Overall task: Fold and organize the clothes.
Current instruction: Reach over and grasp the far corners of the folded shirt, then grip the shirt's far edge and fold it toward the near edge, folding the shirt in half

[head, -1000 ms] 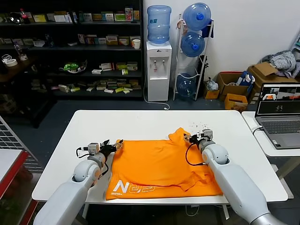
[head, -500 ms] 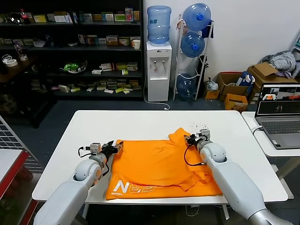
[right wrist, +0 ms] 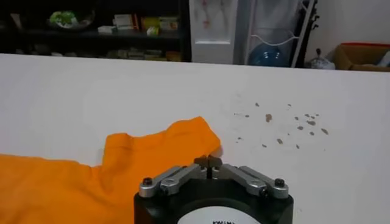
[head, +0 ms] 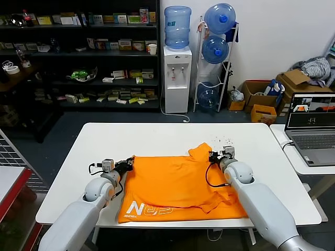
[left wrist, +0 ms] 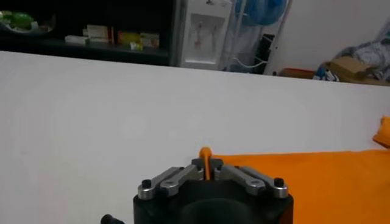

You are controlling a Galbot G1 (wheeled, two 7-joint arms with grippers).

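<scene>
Both my grippers have clamped down since a second ago, when their jaws stood wide apart at the shirt's far edge. On my left, my left gripper (head: 129,164) is closed tight on the far left corner of the orange T-shirt (head: 178,185), a pinch of orange cloth standing up between the jaws. The shirt lies spread on the white table (head: 157,137), white lettering at its near edge. On my right, my right gripper (head: 211,156) is closed at the raised fold by the far right sleeve; whether cloth is caught I cannot tell.
</scene>
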